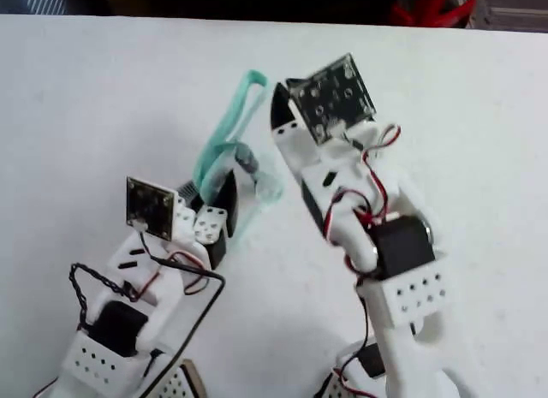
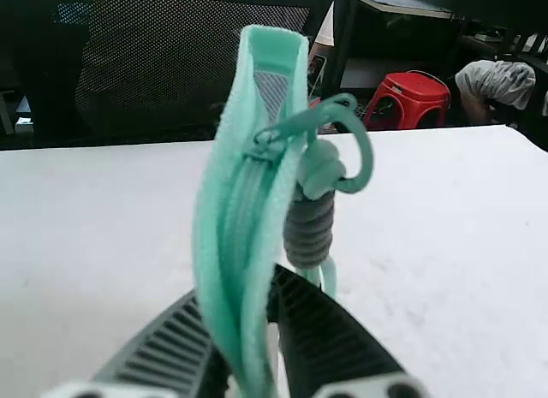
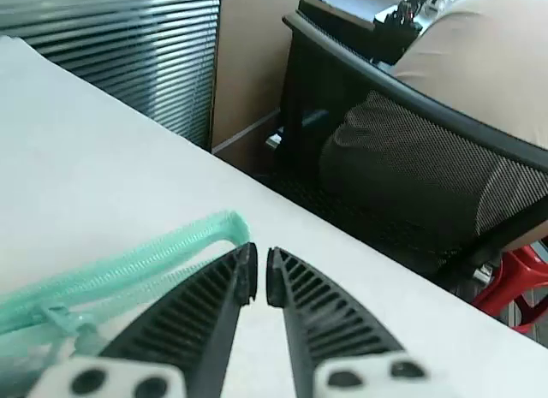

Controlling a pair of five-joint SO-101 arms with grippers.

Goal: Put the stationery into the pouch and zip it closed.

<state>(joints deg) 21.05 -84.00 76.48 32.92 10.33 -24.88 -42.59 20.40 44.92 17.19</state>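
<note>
Your left gripper (image 2: pixel 244 291) is clamped on the pouch (image 2: pixel 244 175), holding its mint-green zip edge upright above the table (image 2: pixel 445 244). The pouch is soft, see-through plastic with a ribbed mint rim. The left wrist view gives you the slider with its ring pull (image 2: pixel 347 141) near the far end, and a grey ribbed grip (image 2: pixel 310 231) just beside the zip. The high view shows the pouch running from that gripper toward your right gripper (image 3: pixel 259 265). Its jaws are almost together on nothing, tips just beside the pouch's far corner.
</note>
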